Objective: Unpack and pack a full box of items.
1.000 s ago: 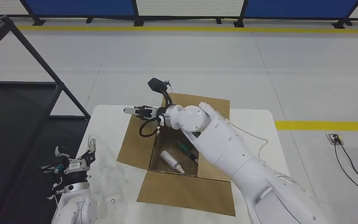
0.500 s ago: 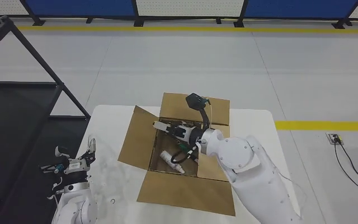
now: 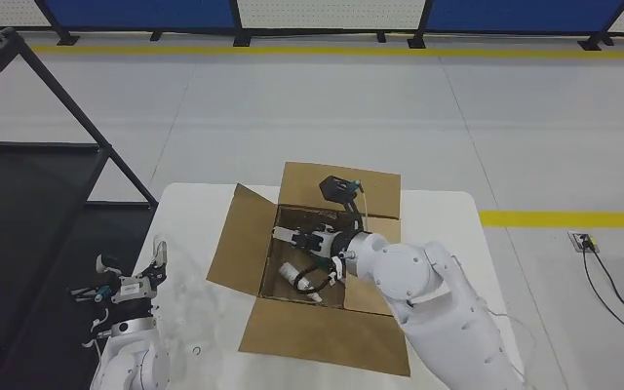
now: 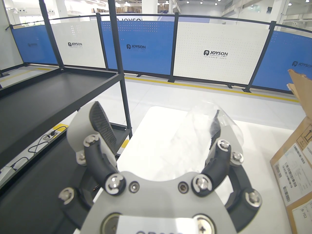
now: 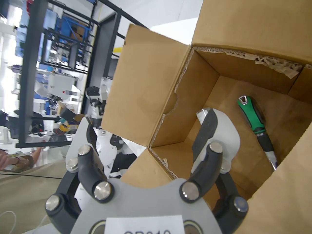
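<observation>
An open cardboard box (image 3: 375, 317) stands mid-table with its flaps spread. On its floor lie a white tube (image 3: 299, 278) and a green-handled screwdriver (image 5: 256, 120). My right gripper (image 3: 290, 235) hangs open and empty just inside the box's left wall; in the right wrist view the right gripper (image 5: 148, 125) frames that wall's corner between its fingers. My left gripper (image 3: 156, 255) sits at the table's left edge, away from the box. The left gripper (image 4: 156, 113) is open, with a clear plastic film (image 4: 204, 120) clinging around one finger.
A black metal shelf rack (image 4: 61, 79) stands just left of the white table (image 3: 195, 312). The box's labelled side (image 4: 292, 161) is to the left gripper's right. A blue and white fence (image 3: 331, 12) closes the far floor.
My right gripper has swung from above the table beyond the box's left flap to the right and down into the box opening. The left arm has kept still.
</observation>
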Controlling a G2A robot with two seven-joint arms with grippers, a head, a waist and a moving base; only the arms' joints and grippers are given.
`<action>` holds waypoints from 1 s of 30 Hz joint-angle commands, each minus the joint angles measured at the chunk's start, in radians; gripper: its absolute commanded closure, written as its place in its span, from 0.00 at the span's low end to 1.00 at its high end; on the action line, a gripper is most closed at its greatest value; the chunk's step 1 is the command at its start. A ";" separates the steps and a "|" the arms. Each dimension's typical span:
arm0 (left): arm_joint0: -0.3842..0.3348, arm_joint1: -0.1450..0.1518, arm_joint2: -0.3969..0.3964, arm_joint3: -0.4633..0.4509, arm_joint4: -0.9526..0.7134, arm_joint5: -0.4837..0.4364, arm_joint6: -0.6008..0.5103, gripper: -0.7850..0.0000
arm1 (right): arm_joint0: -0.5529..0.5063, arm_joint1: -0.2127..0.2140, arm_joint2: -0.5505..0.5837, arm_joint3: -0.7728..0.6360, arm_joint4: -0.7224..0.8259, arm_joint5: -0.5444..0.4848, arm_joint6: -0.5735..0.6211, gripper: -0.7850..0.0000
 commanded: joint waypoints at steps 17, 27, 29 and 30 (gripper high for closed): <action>0.000 0.000 0.000 0.000 0.000 0.000 0.000 0.00 | 0.329 -0.084 -0.301 0.367 -0.182 0.217 0.320 0.00; 0.000 0.000 0.000 0.000 0.000 0.000 0.000 0.00 | 0.384 -0.121 -0.360 0.543 -0.173 0.212 0.325 0.00; 0.000 0.000 0.000 0.000 0.000 0.000 0.000 0.00 | 0.395 -0.128 -0.369 0.574 -0.169 0.217 0.320 0.00; 0.000 0.000 0.000 0.000 0.000 0.000 0.000 0.00 | 0.400 -0.131 -0.371 0.583 -0.166 0.222 0.315 0.00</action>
